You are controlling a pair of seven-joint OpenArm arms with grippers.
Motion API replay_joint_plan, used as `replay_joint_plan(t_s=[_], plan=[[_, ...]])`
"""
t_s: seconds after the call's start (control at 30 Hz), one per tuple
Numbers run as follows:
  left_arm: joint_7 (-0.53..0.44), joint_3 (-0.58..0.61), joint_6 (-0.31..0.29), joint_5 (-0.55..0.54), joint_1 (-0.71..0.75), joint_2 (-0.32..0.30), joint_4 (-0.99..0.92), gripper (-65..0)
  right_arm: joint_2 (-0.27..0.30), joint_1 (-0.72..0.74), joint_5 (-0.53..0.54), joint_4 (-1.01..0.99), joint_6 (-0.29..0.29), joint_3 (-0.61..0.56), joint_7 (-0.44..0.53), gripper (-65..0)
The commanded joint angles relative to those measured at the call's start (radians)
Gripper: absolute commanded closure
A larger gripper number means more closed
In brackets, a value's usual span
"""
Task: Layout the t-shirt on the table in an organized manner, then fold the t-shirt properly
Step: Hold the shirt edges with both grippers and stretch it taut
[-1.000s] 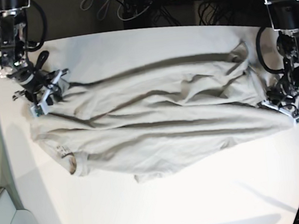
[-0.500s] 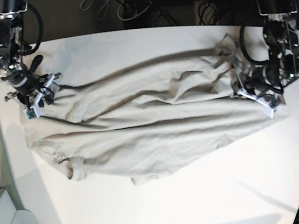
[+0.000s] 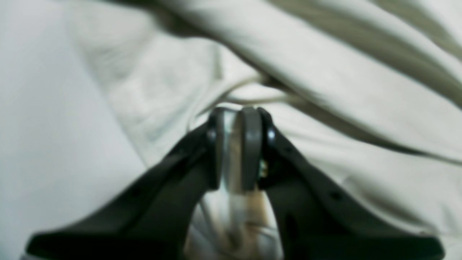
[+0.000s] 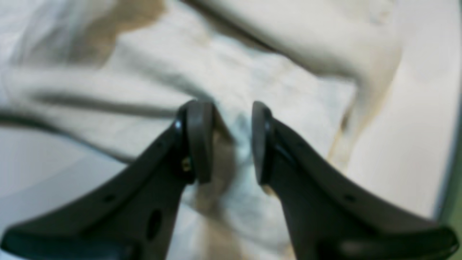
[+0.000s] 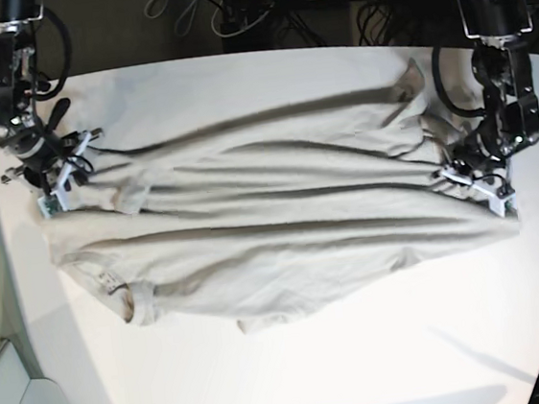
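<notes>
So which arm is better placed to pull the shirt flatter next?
Probably the left. Its tool is already shut on the shirt near its hem edge, so it can tug right away. The right tool is part open with cloth bunched between its fingers, and may or may not hold it.

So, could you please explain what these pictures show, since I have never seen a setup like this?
This is a two-armed robot working on a white table. One picture looks down from overhead; the other two come from cameras mounted on each wrist, looking along the black fingers. A beige t-shirt lies stretched sideways across the table, creased. The left gripper, on the right of the overhead picture, has its pads pressed together with what looks like a thin fold of the shirt between them. The right gripper, at the shirt's other end, has its pads parted with cloth bunched in the gap; the blur hides whether it grips.
</notes>
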Motion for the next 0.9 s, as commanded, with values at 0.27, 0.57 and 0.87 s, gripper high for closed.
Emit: replay_joint_plan(t_s=[0.27, 0.57, 0.87], plan=[[0.068, 0.001, 0.017, 0.094, -0.011, -0.086, -0.029, -10.4, 0.070, 0.006, -0.013, -0.003, -0.009, 0.008, -0.007, -19.5], [0.241, -0.009, -0.210, 0.092, -0.126, -0.112, 0.020, -10.1, 0.068, 0.029, -0.013, 0.004, -0.009, 0.009, -0.007, -19.4], [0.430, -0.080, -0.223, 0.092, -0.028, -0.051, 0.407, -10.1, 0.047, 0.029, -0.011, 0.004, -0.009, 0.009, -0.007, -19.4]])
